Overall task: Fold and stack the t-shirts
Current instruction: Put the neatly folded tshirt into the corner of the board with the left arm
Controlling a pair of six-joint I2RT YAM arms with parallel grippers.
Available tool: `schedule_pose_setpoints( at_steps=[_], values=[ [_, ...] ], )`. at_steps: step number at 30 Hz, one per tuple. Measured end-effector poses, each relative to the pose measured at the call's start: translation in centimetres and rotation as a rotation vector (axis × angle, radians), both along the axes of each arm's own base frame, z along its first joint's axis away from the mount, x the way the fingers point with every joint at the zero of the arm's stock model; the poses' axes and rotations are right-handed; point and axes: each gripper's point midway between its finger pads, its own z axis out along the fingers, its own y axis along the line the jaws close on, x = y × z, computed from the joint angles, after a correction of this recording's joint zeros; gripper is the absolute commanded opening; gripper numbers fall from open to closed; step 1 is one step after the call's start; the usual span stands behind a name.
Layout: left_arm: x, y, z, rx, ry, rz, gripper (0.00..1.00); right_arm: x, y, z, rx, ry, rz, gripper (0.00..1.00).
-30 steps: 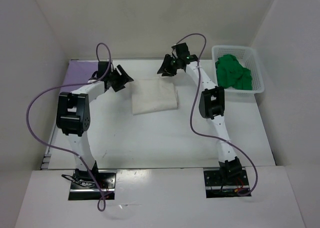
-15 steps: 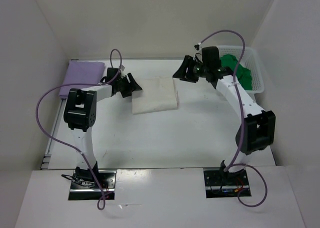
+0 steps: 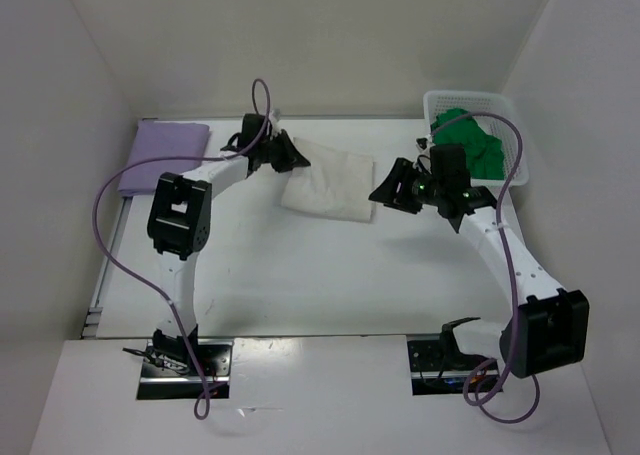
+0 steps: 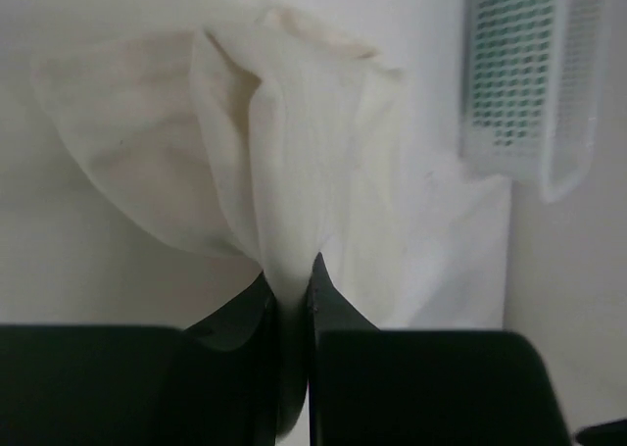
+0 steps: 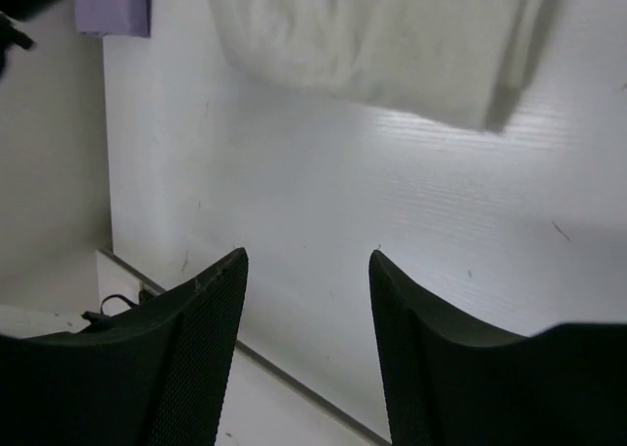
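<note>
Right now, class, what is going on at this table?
The left gripper is pinched shut on an edge of the folded cream-white t-shirt in mid-table. The right gripper hangs open just off its opposite side, holding nothing. The lavender t-shirt lies folded at the far left, and the green t-shirt sits crumpled in the white basket.

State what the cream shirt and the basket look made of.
Cream t-shirt: soft matte cloth, likely cotton knit; it puckers into folds where the left gripper pinches it. Basket: stiff white plastic, seemingly moulded; regular lattice holes, faint sheen.
</note>
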Motion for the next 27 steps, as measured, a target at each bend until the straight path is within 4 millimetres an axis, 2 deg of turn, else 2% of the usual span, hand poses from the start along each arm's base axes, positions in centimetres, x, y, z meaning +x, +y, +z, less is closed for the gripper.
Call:
schedule_pose_setpoints(
  at_steps=[3,5,6,8,9,10,12,13,14,15,16,17,19,20,23,25,27],
  values=[
    [2.6,0.0,5.8,-0.031,-0.100,0.004,0.09,-1.4,-0.7,-0.8,0.009,0.022,-0.020,0.59],
    [4.4,1.8,9.5,-0.047,-0.170,0.037,0.09,-1.8,-0.9,-1.1,0.012,0.033,-0.025,0.59],
    [5.1,3.4,11.1,-0.050,-0.200,0.065,0.09,-1.8,-0.9,-1.2,0.013,0.036,-0.025,0.59],
    [6.6,8.3,14.2,-0.053,-0.255,0.148,0.09,-2.0,-0.8,-1.3,0.020,0.043,-0.017,0.59],
    [7.2,11.3,15.4,-0.050,-0.279,0.200,0.12,-2.1,-0.7,-1.2,0.026,0.046,-0.011,0.59],
    [7.6,14.7,16.4,-0.043,-0.298,0.258,0.18,-2.2,-0.6,-1.2,0.031,0.047,-0.004,0.59],
    [7.4,22.3,17.6,-0.023,-0.332,0.392,0.41,-2.4,-0.3,-1.1,0.044,0.050,0.011,0.59],
    [6.6,25.8,17.4,-0.013,-0.332,0.468,0.73,-2.5,-0.2,-1.0,0.051,0.051,0.020,0.59],
    [5.4,29.5,17.0,-0.004,-0.321,0.554,0.91,-2.6,-0.1,-1.0,0.055,0.053,0.026,0.59],
    [3.9,32.7,16.2,0.001,-0.307,0.634,1.00,-2.7,0.1,-0.9,0.061,0.054,0.034,0.59],
    [1.6,35.6,14.7,0.002,-0.282,0.727,1.00,-2.8,0.2,-0.9,0.065,0.054,0.042,0.59],
    [-0.6,37.2,13.1,-0.002,-0.235,0.790,1.00,-2.8,0.2,-0.8,0.068,0.054,0.047,0.59],
    [-3.7,37.7,9.9,-0.016,-0.147,0.848,1.00,-3.0,0.4,-0.7,0.076,0.056,0.057,0.60],
    [-4.7,37.0,8.7,-0.023,-0.115,0.850,1.00,-3.0,0.5,-0.7,0.080,0.058,0.063,0.60],
    [-8.7,33.0,5.2,-0.043,-0.010,0.832,1.00,-3.1,0.7,-0.8,0.091,0.068,0.078,0.60],
    [-11.4,30.9,4.7,-0.044,0.030,0.825,1.00,-3.1,0.8,-1.1,0.093,0.076,0.082,0.60],
    [-13.3,30.4,6.4,-0.034,-0.006,0.838,1.00,-3.0,0.8,-1.2,0.092,0.080,0.081,0.55]
  ],
)
